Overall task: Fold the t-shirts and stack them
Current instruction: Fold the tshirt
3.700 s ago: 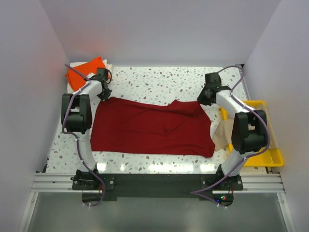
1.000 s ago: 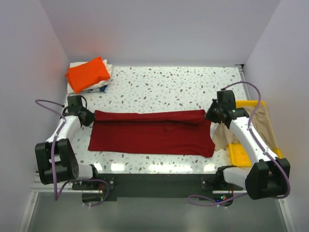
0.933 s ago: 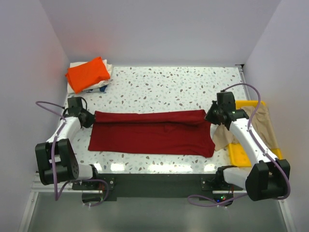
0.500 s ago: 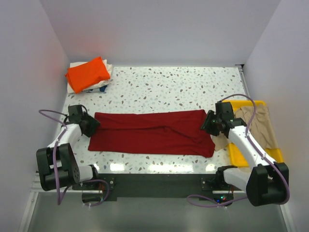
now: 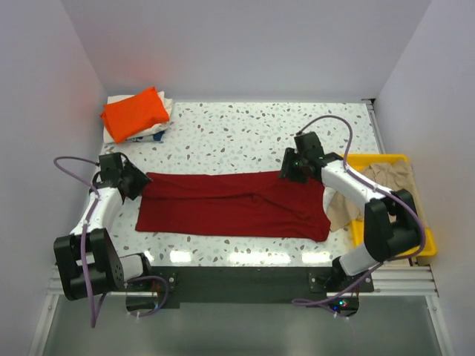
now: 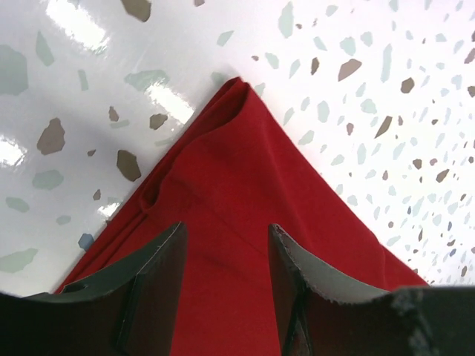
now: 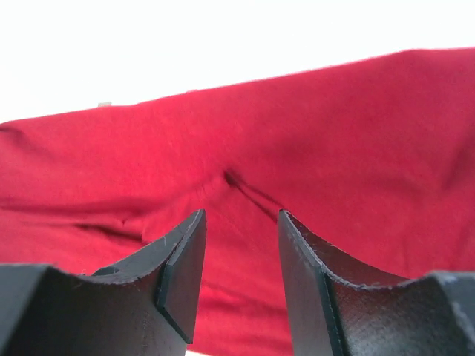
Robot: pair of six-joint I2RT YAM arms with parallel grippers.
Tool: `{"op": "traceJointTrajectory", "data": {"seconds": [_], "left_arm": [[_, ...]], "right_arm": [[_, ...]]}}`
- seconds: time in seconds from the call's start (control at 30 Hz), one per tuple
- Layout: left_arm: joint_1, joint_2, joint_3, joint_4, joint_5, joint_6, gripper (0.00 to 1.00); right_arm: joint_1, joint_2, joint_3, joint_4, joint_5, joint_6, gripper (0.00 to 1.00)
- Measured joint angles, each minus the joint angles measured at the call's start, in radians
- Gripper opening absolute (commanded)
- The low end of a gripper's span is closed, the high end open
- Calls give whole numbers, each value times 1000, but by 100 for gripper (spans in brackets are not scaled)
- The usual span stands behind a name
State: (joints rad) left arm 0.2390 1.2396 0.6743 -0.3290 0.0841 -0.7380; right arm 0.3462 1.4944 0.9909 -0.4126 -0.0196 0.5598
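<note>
The left gripper (image 5: pixel 136 183) and right gripper (image 5: pixel 288 169) hang open over the far edge of the dark red t-shirt (image 5: pixel 230 204) lying across the table (image 5: pixel 245 133), seemingly just clear, so move the right one left along the t-shirt and close it on the cloth.

One t-shirt (image 5: pixel 230 206) lies centred on the table (image 5: pixel 245 126), stacked t-shirts (image 5: pixel 133 113) behind-left, tray (image 5: pixel 355 159) right.

Plain white walls (image 5: pixel 237 44) enclose a white, speckled, terrazzo-patterned desk (image 5: pixel 245 126). Its glossy top reflects bright glare near the front edge, beside a black rail (image 5: pixel 237 277).
</note>
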Motion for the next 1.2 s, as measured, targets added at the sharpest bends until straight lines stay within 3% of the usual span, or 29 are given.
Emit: {"op": "traceJointTrajectory", "data": {"seconds": [0.37,0.47,0.6,0.7,0.97,1.2], "left_arm": [[-26,0,26,-2,24,69,52],[-37,-5,26,-2,23,79,52],[-41,-14,27,-2,19,90,53],[-42,-20,27,-2,16,96,53],[-44,-20,27,-2,17,96,52],[-44,-20,27,-2,18,96,53]], "right_arm": [[98,230,77,47,65,-22,46],[116,238,77,48,83,-20,34],[131,238,77,50,93,-8,8],[135,232,75,50,97,3,0],[163,99,17,37,65,27,0],[259,-5,-51,34,42,73,0]]}}
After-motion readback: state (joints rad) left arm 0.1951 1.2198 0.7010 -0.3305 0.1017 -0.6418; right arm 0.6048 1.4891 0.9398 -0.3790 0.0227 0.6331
